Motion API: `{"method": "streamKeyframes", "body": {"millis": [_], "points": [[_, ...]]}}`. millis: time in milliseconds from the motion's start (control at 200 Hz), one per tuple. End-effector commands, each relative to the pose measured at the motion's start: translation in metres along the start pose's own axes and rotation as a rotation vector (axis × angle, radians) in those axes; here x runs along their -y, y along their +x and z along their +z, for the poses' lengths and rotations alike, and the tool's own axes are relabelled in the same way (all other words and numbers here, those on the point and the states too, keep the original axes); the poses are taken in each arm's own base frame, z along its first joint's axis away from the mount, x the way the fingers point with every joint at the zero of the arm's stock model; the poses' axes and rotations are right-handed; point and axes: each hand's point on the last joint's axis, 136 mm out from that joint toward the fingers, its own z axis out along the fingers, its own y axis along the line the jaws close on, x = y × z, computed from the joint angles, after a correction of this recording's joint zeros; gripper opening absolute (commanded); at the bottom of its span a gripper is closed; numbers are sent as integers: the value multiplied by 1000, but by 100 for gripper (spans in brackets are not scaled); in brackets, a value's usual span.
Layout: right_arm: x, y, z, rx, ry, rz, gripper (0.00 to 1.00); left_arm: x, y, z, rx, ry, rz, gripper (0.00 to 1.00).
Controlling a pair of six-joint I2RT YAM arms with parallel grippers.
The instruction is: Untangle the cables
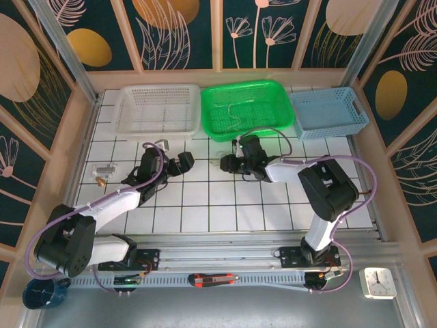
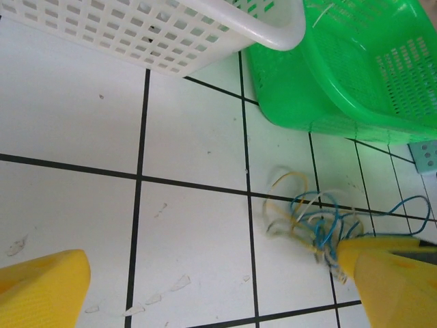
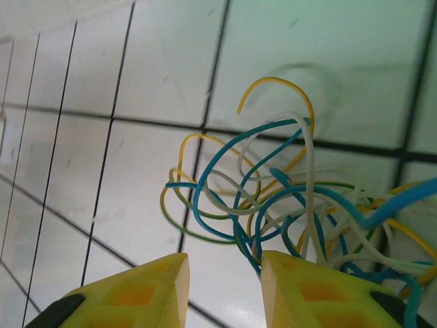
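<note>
**A:** What is met first in the right wrist view?

**B:** The right gripper [image 3: 224,266], with its yellow fingers [image 3: 136,294] held apart. Nothing is clamped between them. The cables [image 3: 273,198] are seen just beyond, and several strands run over the finger nearer the clump.

**A:** Where are the cables placed?

**B:** On the white tiles [image 2: 68,102], just in front of the green basket [image 2: 355,102], off the corner that is nearest the white basket [image 2: 205,41]. One loose clump is formed of blue, yellow and whitish wire, with the loops interlaced.

**A:** Is the left gripper engaged?

**B:** The left gripper [image 2: 212,256] is spread wide and nothing is held. The edge of the clump farthest from the green basket is seen beyond one finger, untouched. The other finger is kept well apart from it.

**A:** What could be spoiled from here?

**B:** If the jaws are shut where the strands are bundled, several wires would likely be caught at once. The knot would then be tightened by any pull. If only one side is gripped, the whole clump could be dragged across the tiles rather than parted. The wire is judged thin and springy, so a single strand might be lost from the pads. Loops lying over the right finger could be snagged and carried off. The clump could also be shoved against the green basket.
</note>
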Motion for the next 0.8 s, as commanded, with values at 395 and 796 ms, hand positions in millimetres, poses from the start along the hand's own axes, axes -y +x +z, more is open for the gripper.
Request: {"method": "streamKeyframes", "body": {"millis": [395, 796], "points": [[-49, 10, -58, 60, -49, -64, 38, 9, 2, 4, -13, 61, -4, 99], [32, -59, -71, 213, 165, -29, 51, 14, 0, 0, -6, 88, -11, 99]]}}
